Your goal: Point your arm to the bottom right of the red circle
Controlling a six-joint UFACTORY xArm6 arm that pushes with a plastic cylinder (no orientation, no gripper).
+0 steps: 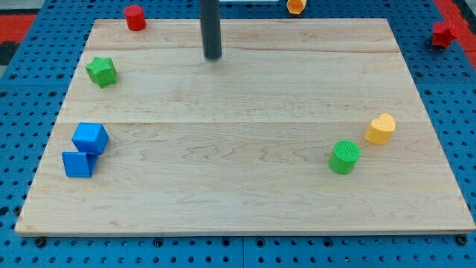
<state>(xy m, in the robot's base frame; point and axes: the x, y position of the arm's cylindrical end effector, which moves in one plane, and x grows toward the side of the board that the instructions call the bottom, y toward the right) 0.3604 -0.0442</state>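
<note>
The wooden tabletop (245, 186) carries most things here. The red circle (134, 17), a short cylinder, stands at the tabletop's top edge toward the view's left. Below it, near the left edge, lies a green star (101, 71). Lower on the left, two blue blocks touch: a blue cube (91, 137) above and a second blue block (78, 164) just below it, slightly to its left. On the view's right, a green cylinder (344, 156) sits close beside a yellow heart (380, 129), which lies up and to its right. Off the wood, an orange block (296, 5) shows at the view's top, and a red block (445, 33) lies at the far right on the blue pegboard (454, 112).

I carry no pincer, only a straight dark rod holding nothing. It comes down upright from the view's top, and my tip (213, 56) is moving over bare wood, to the right of and below the red circle, well apart from it and touching no block.
</note>
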